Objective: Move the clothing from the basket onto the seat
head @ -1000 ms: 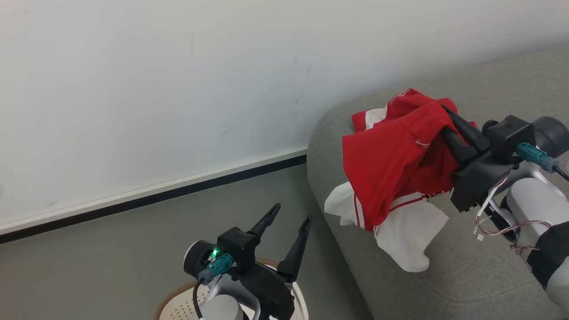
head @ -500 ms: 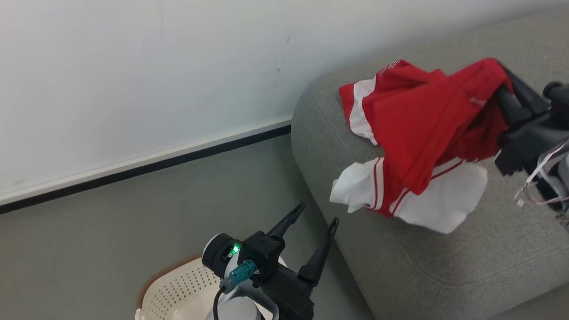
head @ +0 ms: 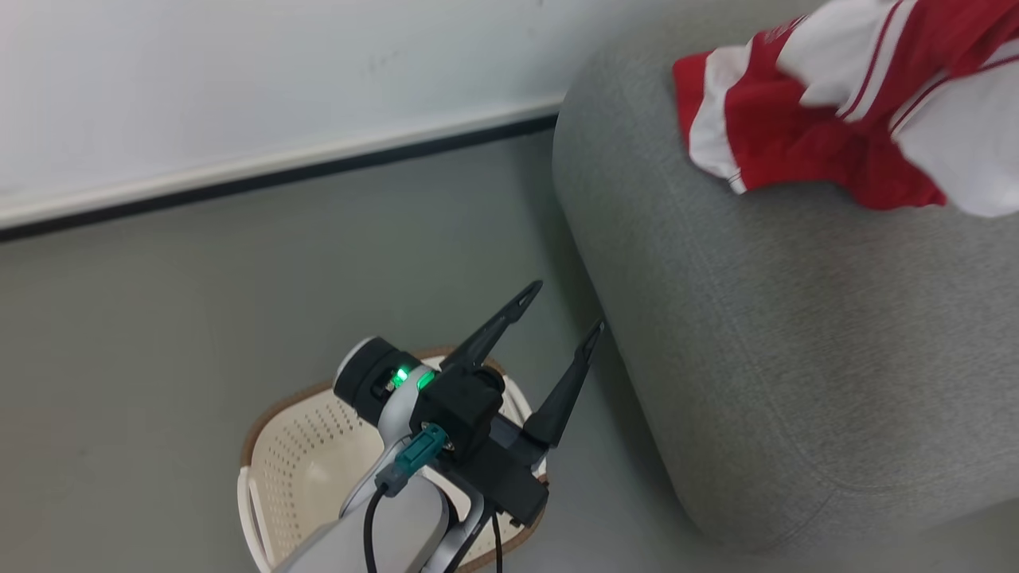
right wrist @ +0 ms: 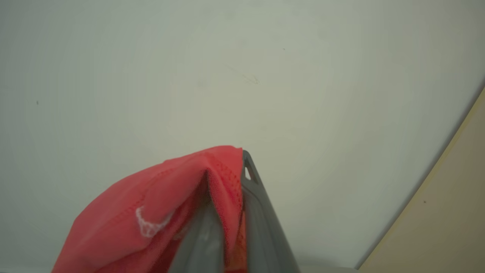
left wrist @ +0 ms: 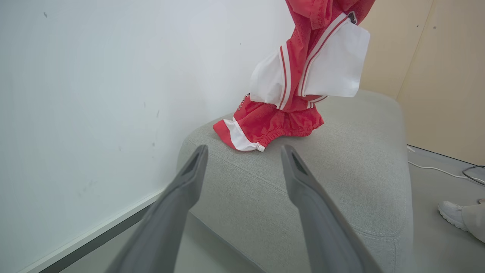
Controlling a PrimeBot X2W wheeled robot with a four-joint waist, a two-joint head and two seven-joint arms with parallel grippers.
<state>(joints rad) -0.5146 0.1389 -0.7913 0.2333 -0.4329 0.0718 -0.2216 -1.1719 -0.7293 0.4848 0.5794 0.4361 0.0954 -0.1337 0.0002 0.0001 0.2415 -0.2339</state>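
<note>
The right hand (right wrist: pixel 227 170), clenched on the red-and-white mesh garment (left wrist: pixel 314 64), dangles it lengthwise straight above the grey fabric sofa (head: pixel 756 334); the left hand (head: pixel 564 306), spread empty, sits lower, beside the sofa.

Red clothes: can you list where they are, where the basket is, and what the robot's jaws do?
lying clothing: red piece on the seat
held clothing: red-and-white piece hanging above the seat
right jaws: shut on the red-and-white piece
left jaws: open, empty
basket: on the floor beside the seat
</note>
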